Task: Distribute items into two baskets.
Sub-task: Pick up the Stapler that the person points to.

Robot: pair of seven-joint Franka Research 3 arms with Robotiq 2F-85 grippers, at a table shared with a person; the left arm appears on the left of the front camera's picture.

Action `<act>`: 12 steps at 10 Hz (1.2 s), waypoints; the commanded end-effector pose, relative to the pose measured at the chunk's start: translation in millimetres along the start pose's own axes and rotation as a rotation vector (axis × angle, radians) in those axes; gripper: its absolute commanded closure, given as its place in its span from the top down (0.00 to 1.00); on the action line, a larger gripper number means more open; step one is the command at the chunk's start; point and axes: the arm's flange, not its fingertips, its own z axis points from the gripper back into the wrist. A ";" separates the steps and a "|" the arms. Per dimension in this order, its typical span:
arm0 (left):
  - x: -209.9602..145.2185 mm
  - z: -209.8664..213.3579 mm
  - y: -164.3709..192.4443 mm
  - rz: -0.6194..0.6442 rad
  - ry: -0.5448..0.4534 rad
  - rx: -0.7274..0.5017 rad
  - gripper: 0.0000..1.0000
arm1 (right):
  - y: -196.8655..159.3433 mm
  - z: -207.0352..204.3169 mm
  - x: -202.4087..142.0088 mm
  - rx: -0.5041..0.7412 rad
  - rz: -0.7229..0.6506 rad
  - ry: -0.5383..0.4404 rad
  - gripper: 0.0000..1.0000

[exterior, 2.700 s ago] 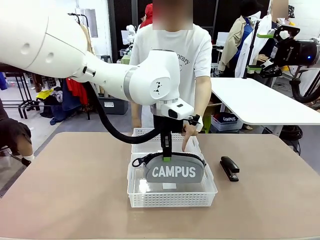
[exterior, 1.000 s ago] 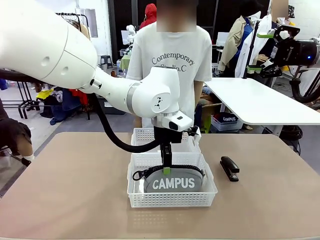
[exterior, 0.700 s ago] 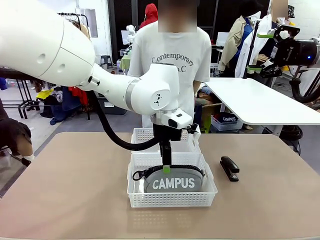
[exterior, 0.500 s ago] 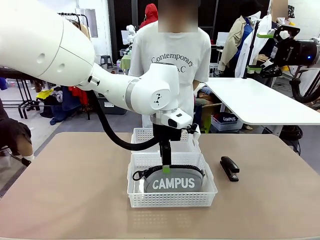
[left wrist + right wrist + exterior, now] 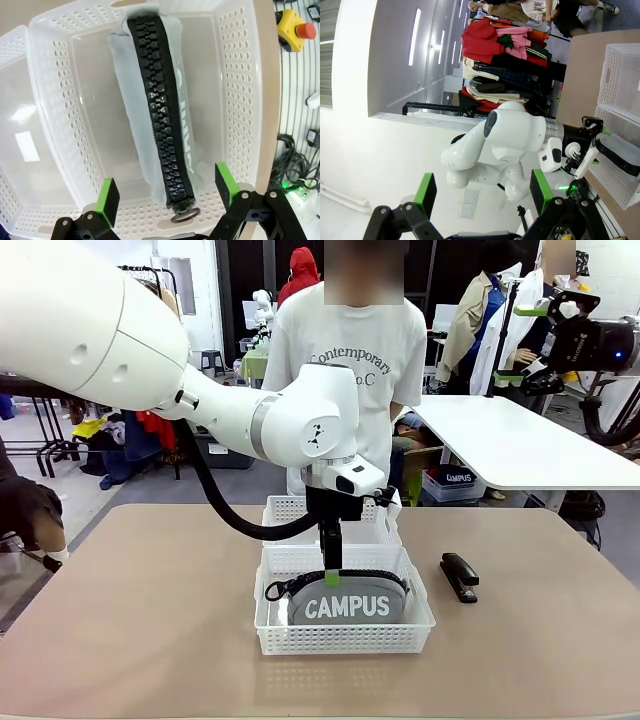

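Observation:
The grey "CAMPUS" pouch (image 5: 346, 604) stands on its long edge inside the near white basket (image 5: 345, 638), black zipper up. My left gripper (image 5: 331, 570) hangs just above the zipper, open and apart from it. In the left wrist view the green pads (image 5: 107, 199) straddle the pouch (image 5: 135, 120), and the near basket's wall (image 5: 240, 90) runs alongside it. The far basket (image 5: 292, 508) sits right behind the near one. A black stapler (image 5: 459, 577) lies on the table to the right of the baskets. My right gripper (image 5: 482, 192) is open with nothing between its fingers, away from the table.
A person in a white T-shirt (image 5: 350, 360) stands at the far side behind the baskets. A white table (image 5: 520, 440) stands at the back right. The brown tabletop (image 5: 150, 610) is bare to the left and in front of the baskets.
The left gripper has lowered the pouch into the near basket, opened and let go of it. The person's hand near the far basket has withdrawn.

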 end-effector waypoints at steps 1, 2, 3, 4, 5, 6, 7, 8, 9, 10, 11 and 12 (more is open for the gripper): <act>-1.1 -1.8 1.1 0.012 -0.002 0.001 1.00 | 1.8 -0.1 0.0 0.002 0.005 0.000 1.00; -1.1 -1.8 1.1 0.012 -0.002 0.001 1.00 | 1.8 -0.1 0.0 0.002 0.005 0.000 1.00; -1.1 -1.8 1.1 0.012 -0.002 0.001 1.00 | 1.8 -0.1 0.0 0.002 0.005 0.000 1.00; -1.1 -1.8 1.1 0.012 -0.002 0.001 1.00 | 1.8 -0.1 0.0 0.002 0.005 0.000 1.00; -1.1 -1.8 1.1 0.012 -0.002 0.001 1.00 | 1.8 -0.1 0.0 0.002 0.005 0.000 1.00; 0.4 -3.6 1.8 0.004 0.001 -0.005 1.00 | 1.8 -0.1 0.0 0.002 0.005 0.000 1.00; -19.8 21.0 2.5 -0.007 -0.038 -0.029 1.00 | 1.8 -0.1 0.0 0.002 0.005 0.000 1.00; -19.0 33.7 -1.0 0.020 -0.093 -0.028 1.00 | 1.8 -0.1 0.0 0.002 0.005 0.000 1.00; -35.0 50.8 2.1 0.076 -0.128 -0.076 1.00 | 1.8 -0.1 0.0 0.002 0.005 0.000 1.00; -52.6 69.1 2.7 0.157 -0.173 -0.095 1.00 | 1.8 -0.1 0.0 0.002 0.005 0.000 1.00; -65.7 80.4 3.3 0.229 -0.229 -0.168 1.00 | 1.8 -0.1 0.0 0.002 0.005 0.000 1.00; -89.9 95.1 9.3 0.318 -0.264 -0.213 1.00 | 1.8 -0.1 0.0 0.002 0.005 0.000 1.00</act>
